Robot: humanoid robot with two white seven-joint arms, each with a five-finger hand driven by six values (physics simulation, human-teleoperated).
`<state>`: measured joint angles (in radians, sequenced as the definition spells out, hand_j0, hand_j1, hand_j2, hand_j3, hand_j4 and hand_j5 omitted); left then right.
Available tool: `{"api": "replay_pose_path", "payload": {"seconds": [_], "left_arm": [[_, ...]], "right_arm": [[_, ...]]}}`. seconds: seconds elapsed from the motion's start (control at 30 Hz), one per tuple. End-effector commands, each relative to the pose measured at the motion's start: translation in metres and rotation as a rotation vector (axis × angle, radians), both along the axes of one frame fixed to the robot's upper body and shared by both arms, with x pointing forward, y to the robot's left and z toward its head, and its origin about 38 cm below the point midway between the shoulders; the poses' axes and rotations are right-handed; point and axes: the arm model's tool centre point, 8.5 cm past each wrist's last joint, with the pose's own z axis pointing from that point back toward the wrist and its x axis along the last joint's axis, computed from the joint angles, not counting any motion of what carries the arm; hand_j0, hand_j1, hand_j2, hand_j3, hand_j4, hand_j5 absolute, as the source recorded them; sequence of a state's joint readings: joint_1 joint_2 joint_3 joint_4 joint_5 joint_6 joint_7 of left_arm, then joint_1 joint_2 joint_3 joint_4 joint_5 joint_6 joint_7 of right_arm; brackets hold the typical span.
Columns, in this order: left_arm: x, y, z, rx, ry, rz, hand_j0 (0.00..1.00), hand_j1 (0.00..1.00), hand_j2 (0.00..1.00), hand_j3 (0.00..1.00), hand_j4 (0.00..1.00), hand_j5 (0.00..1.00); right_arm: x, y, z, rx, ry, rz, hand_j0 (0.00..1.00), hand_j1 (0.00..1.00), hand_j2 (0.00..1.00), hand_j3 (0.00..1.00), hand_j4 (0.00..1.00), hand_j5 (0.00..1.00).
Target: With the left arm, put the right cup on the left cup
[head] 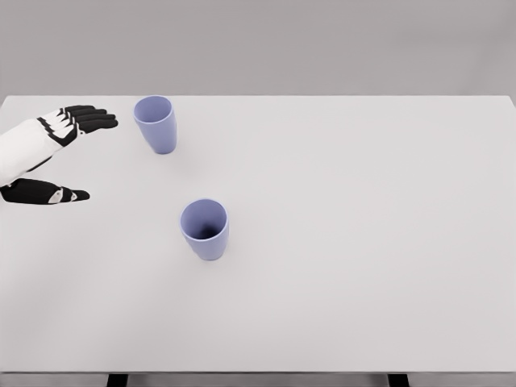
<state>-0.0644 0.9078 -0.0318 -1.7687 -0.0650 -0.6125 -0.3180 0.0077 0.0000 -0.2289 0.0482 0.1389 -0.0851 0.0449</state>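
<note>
Two purple cups upright on white table (387, 242), mouths open. Right cup (205, 229) sits nearer table's front, right of and closer to viewer than left cup (156, 123); clear gap between them. Left hand (60, 153) at table's left edge, fingers spread, thumb apart, holding nothing. Left cup just right of fingertips, not touching. Right cup well apart from hand, lower right of it.

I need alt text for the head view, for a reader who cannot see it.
Two upright blue cups stand apart on a white table: the left cup farther back, the right cup nearer. The left hand hovers open at the left edge, holding nothing.
</note>
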Motion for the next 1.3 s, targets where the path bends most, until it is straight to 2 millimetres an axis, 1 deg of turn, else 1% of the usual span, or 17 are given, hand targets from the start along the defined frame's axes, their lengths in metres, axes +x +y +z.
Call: {"api": "replay_pose_path", "payload": {"seconds": [0.0,0.4,0.63,0.73,0.8,0.83,0.87,0.9,0.93,1.0,1.1,1.17,1.27], "left_arm": [[0.000,0.000,0.000,-0.007,0.003,-0.001,1.00,1.00,1.00,1.00,1.00,1.00],[-0.001,0.000,-0.001,-0.002,0.005,0.000,1.00,1.00,1.00,1.00,1.00,1.00],[0.000,-0.010,-0.017,-0.014,0.024,-0.008,1.00,1.00,1.00,1.00,1.00,1.00],[0.000,-0.015,-0.021,-0.048,0.023,-0.009,1.00,1.00,1.00,1.00,1.00,1.00],[-0.001,-0.023,-0.026,-0.109,0.030,-0.019,1.00,1.00,1.00,1.00,1.00,1.00],[-0.001,-0.024,-0.026,-0.130,0.030,-0.022,1.00,1.00,1.00,1.00,1.00,1.00],[-0.002,-0.025,-0.025,-0.187,0.045,-0.033,0.99,0.99,0.99,0.99,0.99,0.99],[-0.004,-0.027,-0.027,-0.215,0.059,-0.041,0.99,0.99,0.99,0.99,0.99,0.99],[-0.009,-0.032,-0.034,-0.257,0.082,-0.052,0.99,0.99,0.99,0.99,0.99,0.99],[-0.010,-0.041,-0.043,-0.306,0.100,-0.061,0.98,0.98,0.98,0.98,0.98,0.98],[-0.019,-0.040,-0.056,-0.373,0.164,-0.062,0.95,0.95,0.95,0.95,0.95,0.95],[-0.024,-0.040,-0.065,-0.382,0.193,-0.056,0.95,0.95,0.95,0.95,0.95,0.95],[-0.029,-0.047,-0.076,-0.382,0.234,-0.073,0.95,0.95,0.95,0.95,0.95,0.95]], "right_arm": [[-0.001,0.000,0.000,0.000,0.003,-0.002,1.00,1.00,1.00,1.00,1.00,1.00],[0.001,0.000,0.000,0.000,-0.001,0.004,1.00,1.00,1.00,1.00,1.00,1.00],[0.001,0.000,0.000,0.000,-0.001,0.004,1.00,1.00,1.00,1.00,1.00,1.00],[0.001,0.000,0.000,0.000,-0.001,0.004,1.00,1.00,1.00,1.00,1.00,1.00],[0.001,0.000,0.000,0.000,0.000,0.004,1.00,1.00,1.00,1.00,1.00,1.00],[0.001,0.000,0.000,0.000,-0.001,0.004,1.00,1.00,1.00,1.00,1.00,1.00],[0.001,0.000,0.000,0.000,-0.001,0.004,1.00,1.00,1.00,1.00,1.00,1.00],[0.001,0.000,0.000,0.000,-0.001,0.004,1.00,1.00,1.00,1.00,1.00,1.00],[0.001,0.000,0.000,0.000,-0.001,0.004,1.00,1.00,1.00,1.00,1.00,1.00],[0.001,0.000,0.000,0.000,0.000,0.004,1.00,1.00,1.00,1.00,1.00,1.00],[0.001,0.000,0.000,0.000,-0.001,0.004,1.00,1.00,1.00,1.00,1.00,1.00],[0.001,0.000,0.000,0.000,0.000,0.004,1.00,1.00,1.00,1.00,1.00,1.00],[0.001,0.000,0.000,0.000,-0.001,0.004,1.00,1.00,1.00,1.00,1.00,1.00]]}}
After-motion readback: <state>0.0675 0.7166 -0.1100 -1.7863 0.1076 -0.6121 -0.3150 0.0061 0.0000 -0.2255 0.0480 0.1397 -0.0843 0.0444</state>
